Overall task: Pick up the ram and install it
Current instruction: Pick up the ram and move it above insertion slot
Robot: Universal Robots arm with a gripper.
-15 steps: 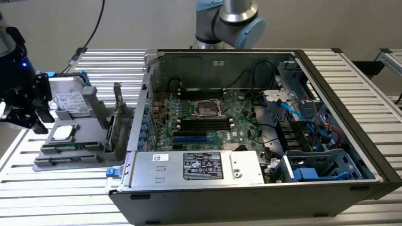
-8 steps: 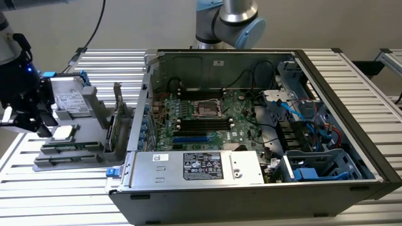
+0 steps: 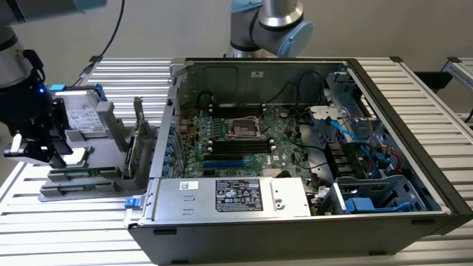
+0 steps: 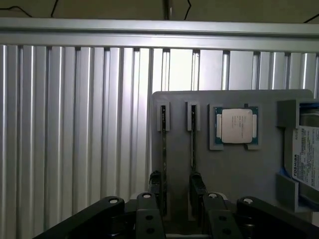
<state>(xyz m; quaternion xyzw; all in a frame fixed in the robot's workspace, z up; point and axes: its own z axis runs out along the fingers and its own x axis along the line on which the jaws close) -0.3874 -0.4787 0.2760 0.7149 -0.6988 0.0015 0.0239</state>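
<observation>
Desk: Gripper first, starting at the exterior view's left. What do you have?

Operator: I see the gripper [image 3: 41, 154] at the far left, hanging over the front end of the grey fixture tray [image 3: 107, 119]. Its jaws are part open and carry nothing.

Desk: And the ram?

Operator: The ram [image 4: 163, 144] stands on edge in a slot of that tray, with a second stick [image 4: 193, 144] in the slot beside it. On the wrist view both run down towards the fingertips [image 4: 155, 186]. I can't tell whether anything touches.

Desk: What crowds it?

Operator: A processor chip [image 4: 237, 125] sits in its own recess just beside the sticks. Next to that is a labelled hard drive [image 3: 83, 119] with blue trim. Further right, a green expansion card [image 3: 137, 138] stands upright at the tray's edge, between the tray and the wall of the open computer case [image 3: 244, 244]. Inside I see the motherboard [image 3: 281, 138] with its black memory slots [image 3: 238, 145]. The power supply [image 3: 229, 195] lies along the near side, and blue cables [image 3: 355, 130] are bundled towards the right.
</observation>
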